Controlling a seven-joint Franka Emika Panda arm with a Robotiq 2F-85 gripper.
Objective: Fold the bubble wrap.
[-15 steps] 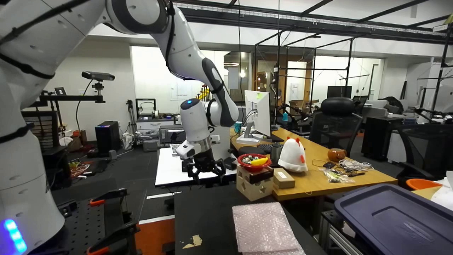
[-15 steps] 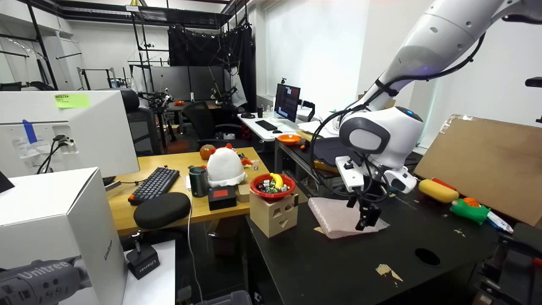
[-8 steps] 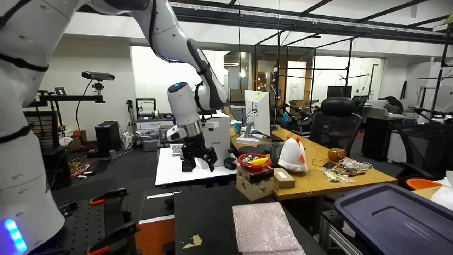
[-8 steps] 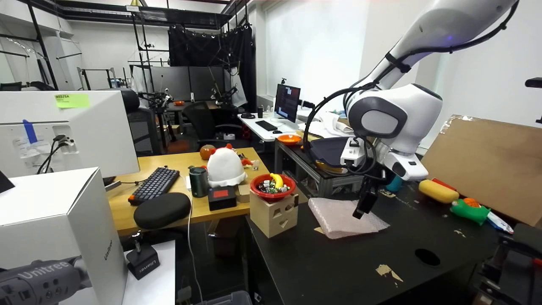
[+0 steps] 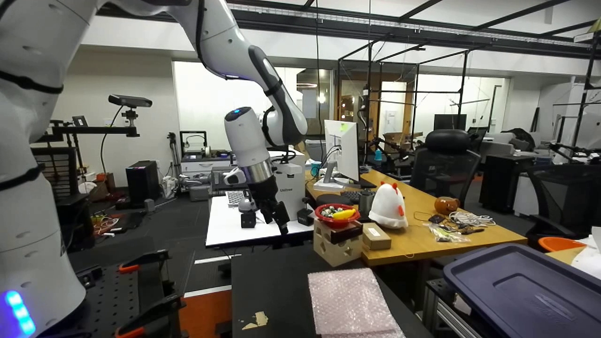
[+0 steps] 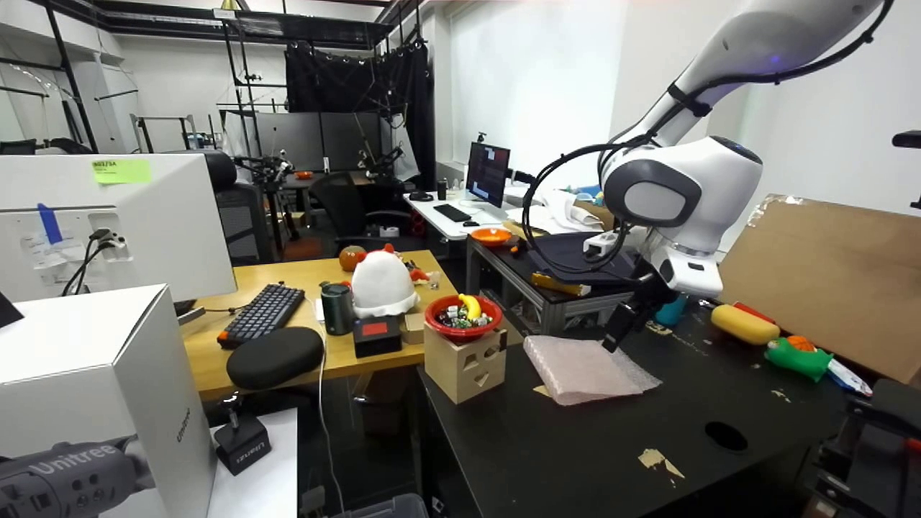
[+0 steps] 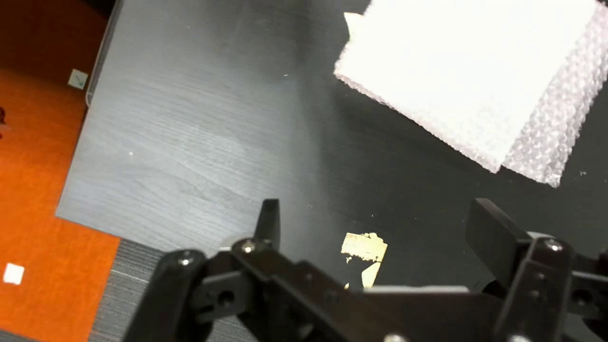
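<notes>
The gripper (image 7: 375, 209) is hovering with jaws parted wide; the bubble wrap (image 7: 451, 80) is lying apart from it, in overlapping layers, on the black bench (image 7: 199, 142); beyond, a red bowl (image 5: 335, 224) is resting on a wooden shape-sorter box (image 5: 335, 256).

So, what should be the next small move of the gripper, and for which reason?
Probably back the gripper away, without touching the bubble wrap: it already lies folded, with only a narrow strip uncovered along one side, and the open jaws hold nothing.
</notes>
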